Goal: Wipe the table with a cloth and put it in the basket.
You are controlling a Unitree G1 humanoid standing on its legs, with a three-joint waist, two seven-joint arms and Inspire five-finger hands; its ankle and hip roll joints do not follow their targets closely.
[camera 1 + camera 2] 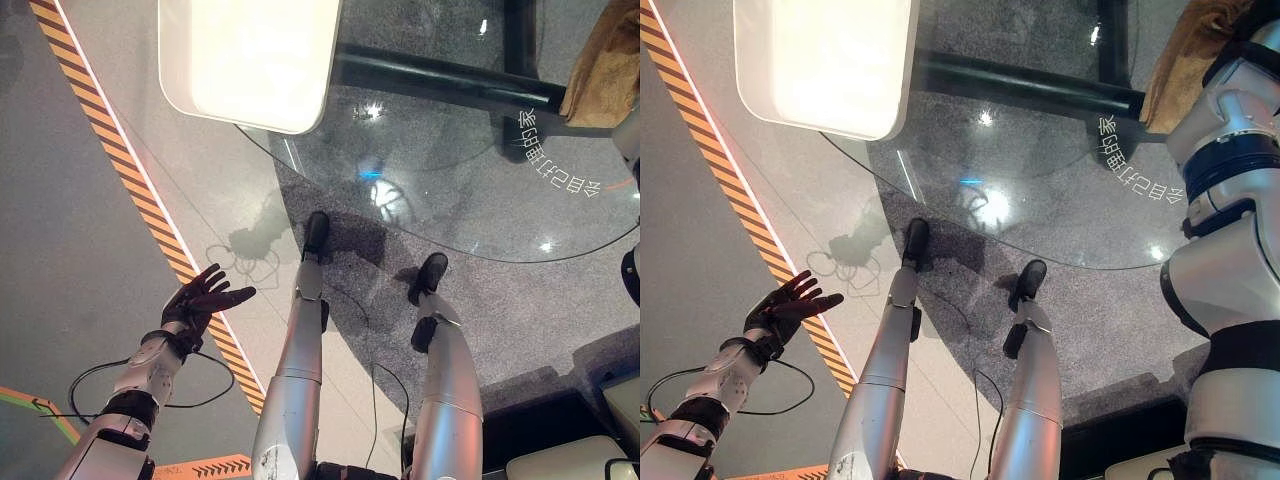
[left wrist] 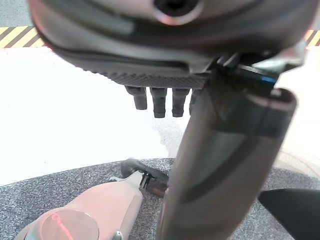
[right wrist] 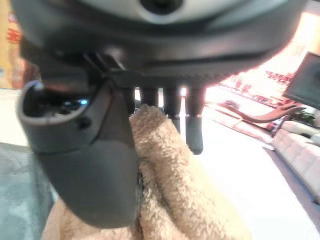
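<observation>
One tan cloth (image 3: 175, 175) shows, bunched against the right hand (image 3: 95, 150), with its fingers (image 3: 194, 127) extended past it and its thumb alongside it. One round glass surface (image 1: 450, 200) lies at about 1 o'clock from the open left hand (image 1: 205, 297). One white tray-like object (image 1: 255, 55) sits at 11 o'clock on that surface. Two hands in all. One striped floor line (image 1: 120, 160) runs past at 10 o'clock.

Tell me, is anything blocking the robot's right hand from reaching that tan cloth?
No. The right hand is already at the cloth, thumb and fingers around a fold of it, at the glass table's far right edge. No basket is visible.
</observation>
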